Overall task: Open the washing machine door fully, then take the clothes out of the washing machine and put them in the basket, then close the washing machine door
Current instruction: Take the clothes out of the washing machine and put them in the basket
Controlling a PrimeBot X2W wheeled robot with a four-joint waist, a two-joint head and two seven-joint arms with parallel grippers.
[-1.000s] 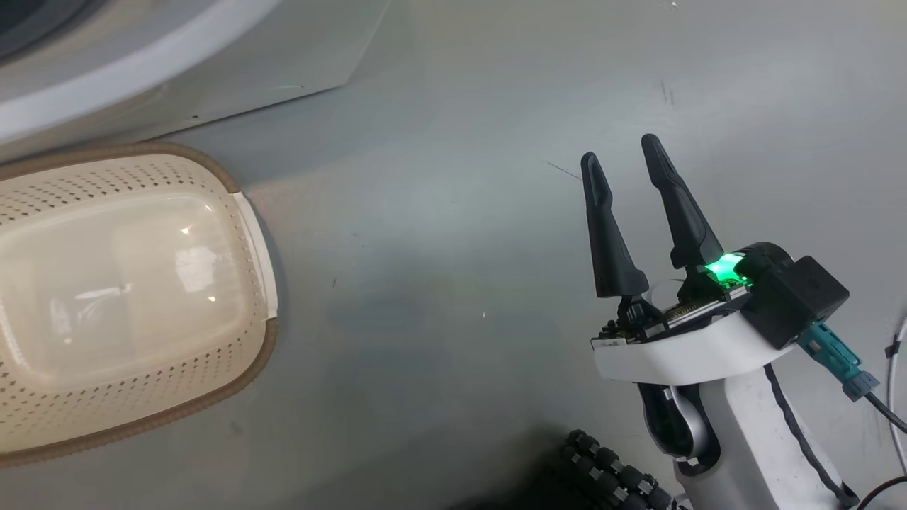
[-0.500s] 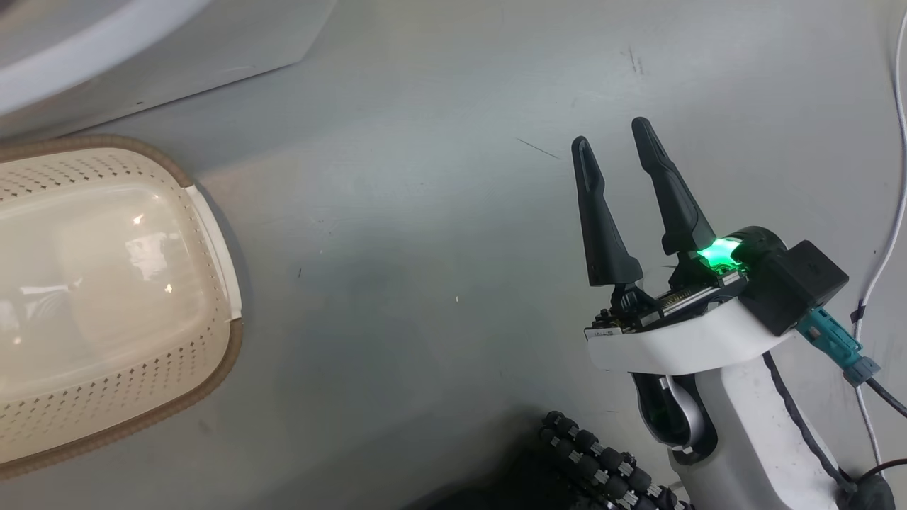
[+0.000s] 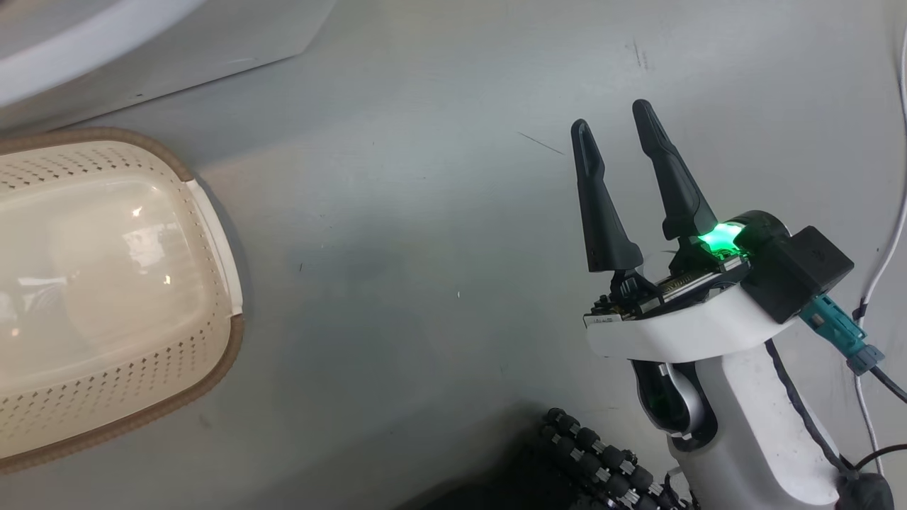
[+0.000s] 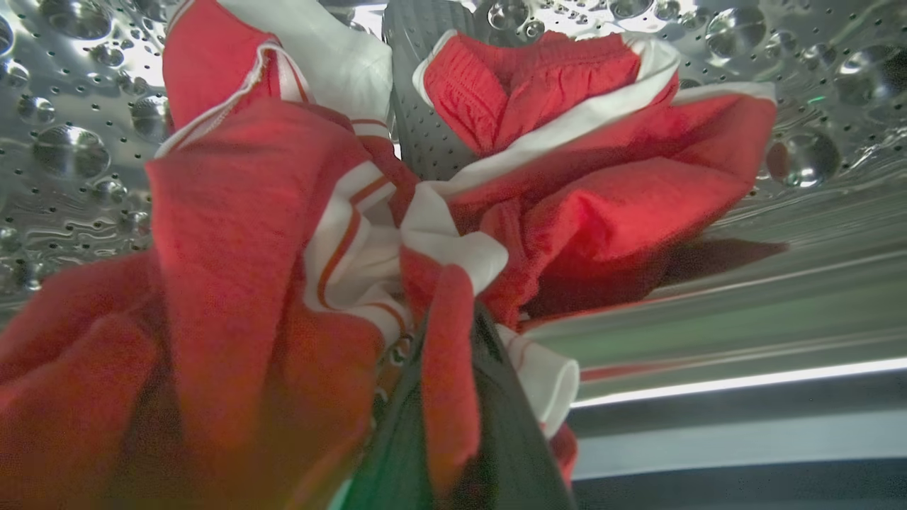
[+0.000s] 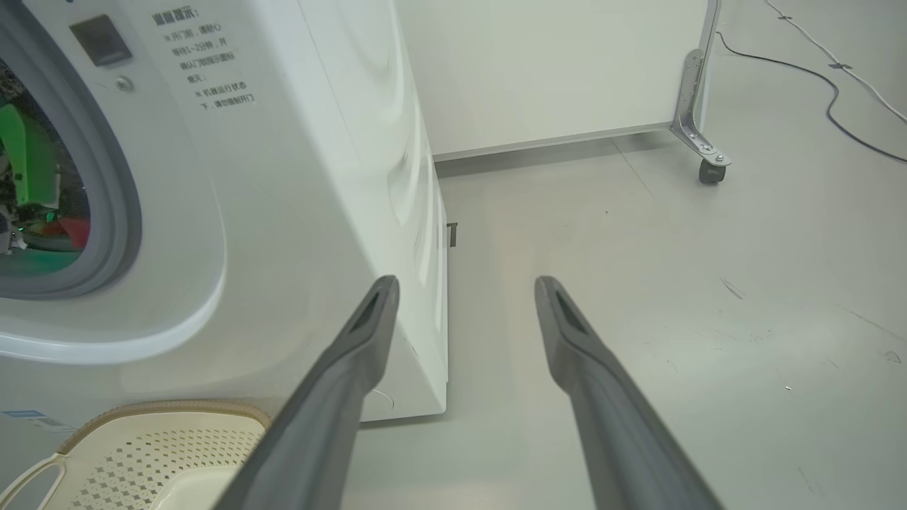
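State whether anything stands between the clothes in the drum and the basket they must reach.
Nothing visible does. The left gripper pinches the clothes inside the drum. The basket sits empty on the floor below the washing machine's opening, and the right gripper hangs open, aside.

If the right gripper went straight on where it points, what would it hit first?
Probably the bare floor, close beside the washing machine; the right gripper might graze its side, depth is unclear.

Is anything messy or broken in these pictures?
Nothing really stands out. The clothes lie crumpled in the washing machine drum, which is normal, and the left gripper pinches a red fold. The basket sits upright and empty on the floor, which has only a few thin scuff marks.
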